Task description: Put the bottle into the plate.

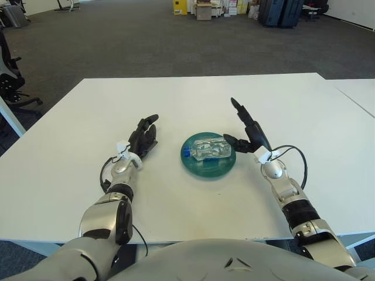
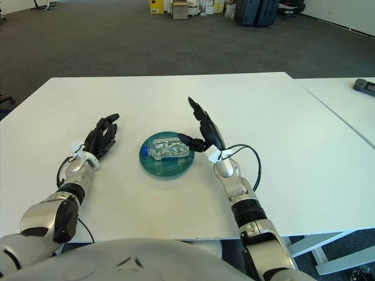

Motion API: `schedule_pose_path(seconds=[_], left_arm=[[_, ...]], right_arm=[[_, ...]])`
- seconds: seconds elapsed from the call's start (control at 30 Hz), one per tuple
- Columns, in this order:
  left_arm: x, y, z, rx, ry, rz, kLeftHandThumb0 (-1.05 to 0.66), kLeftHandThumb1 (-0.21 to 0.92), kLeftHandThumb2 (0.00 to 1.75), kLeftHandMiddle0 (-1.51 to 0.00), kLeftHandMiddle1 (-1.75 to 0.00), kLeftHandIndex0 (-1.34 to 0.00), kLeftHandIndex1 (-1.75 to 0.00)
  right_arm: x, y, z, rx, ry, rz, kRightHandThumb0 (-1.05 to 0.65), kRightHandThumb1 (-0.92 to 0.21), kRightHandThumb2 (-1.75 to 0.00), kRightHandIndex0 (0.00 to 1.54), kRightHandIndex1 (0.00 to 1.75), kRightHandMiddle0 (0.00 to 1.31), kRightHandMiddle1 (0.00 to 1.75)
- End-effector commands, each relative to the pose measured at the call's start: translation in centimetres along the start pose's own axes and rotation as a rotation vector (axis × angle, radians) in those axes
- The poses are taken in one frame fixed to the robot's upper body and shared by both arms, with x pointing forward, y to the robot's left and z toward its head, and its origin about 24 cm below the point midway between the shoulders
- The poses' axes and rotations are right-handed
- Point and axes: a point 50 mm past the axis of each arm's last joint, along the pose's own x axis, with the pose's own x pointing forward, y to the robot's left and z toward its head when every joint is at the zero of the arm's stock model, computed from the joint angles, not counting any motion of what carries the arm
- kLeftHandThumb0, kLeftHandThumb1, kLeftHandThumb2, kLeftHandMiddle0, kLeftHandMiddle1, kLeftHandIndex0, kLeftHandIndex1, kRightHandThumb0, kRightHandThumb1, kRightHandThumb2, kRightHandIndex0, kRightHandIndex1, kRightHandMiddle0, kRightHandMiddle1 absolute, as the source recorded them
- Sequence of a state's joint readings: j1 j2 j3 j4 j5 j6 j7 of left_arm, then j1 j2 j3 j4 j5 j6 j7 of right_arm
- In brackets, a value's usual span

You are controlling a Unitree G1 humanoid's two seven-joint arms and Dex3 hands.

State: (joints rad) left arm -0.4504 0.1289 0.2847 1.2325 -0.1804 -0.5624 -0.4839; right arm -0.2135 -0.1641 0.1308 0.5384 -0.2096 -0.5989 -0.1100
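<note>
**Teal plate already loaded, bottle lying inside**

Teal plate (image 1: 206,165) near the middle of the white table (image 1: 193,99), with the clear bottle (image 1: 210,149) lying on its side across it, blue cap toward the robot's left. Fully within the rim, by the look of both views, with no part hanging over the edge.

Right hand (image 1: 249,133) just beside the plate's right edge, fingers spread wide, one long finger pointing up and away, a shorter one reaching toward the bottle's base. Nothing gripped. Hard to tell whether that shorter fingertip touches the bottle or stops just short; probably a sliver of gap.

Left hand (image 1: 142,140) idle, showing to the left of the plate and apart from it, fingers loosely extended and holding nothing.

Judging the step: placement looks done, release looks complete or all but complete. Remaining work seems limited to clearing the right hand from the plate.

Next move calls for a clean retreat: drawing the right hand back and to the right, away from the rim, without the near finger brushing the bottle. Worth care, since a round bottle on its side could roll if nudged, and a shallow rim offers little to stop it. No fresh grasp needed, by this reading.
</note>
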Motion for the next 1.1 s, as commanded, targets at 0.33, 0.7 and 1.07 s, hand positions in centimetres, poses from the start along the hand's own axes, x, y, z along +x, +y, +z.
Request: schedule_pose_path(seconds=[0.33,0.7,1.07], left_arm=[[-1.2,0.1,-1.8,-0.051,0.070,-0.006,-0.68,0.92,0.71,-0.53,-0.04,-0.05,-0.89],[-1.3,0.2,-1.6,-0.031,0.051,-0.003,-0.67,0.92,0.73,-0.56,-0.05,-0.07,-0.89],[-1.3,0.3,-1.5,-0.033,0.049,-0.001,-0.64,0.92,0.70,-0.60,-0.06,-0.10,-0.88]], right_arm=[[-0.4,0.7,-4.7,0.466,0.245,-0.255,-0.81,-0.92,-0.83,0.24,0.04,0.00,0.55],[-1.3,2.0,-5.6,0.605,0.321,-0.263,-0.73,-0.92,-0.94,0.39,0.04,0.01,0.83],[-2.4,2.8,-6.9,0.613,0.419,-0.233,-0.74,-0.92,-0.98,0.45,0.05,0.04,0.87]])
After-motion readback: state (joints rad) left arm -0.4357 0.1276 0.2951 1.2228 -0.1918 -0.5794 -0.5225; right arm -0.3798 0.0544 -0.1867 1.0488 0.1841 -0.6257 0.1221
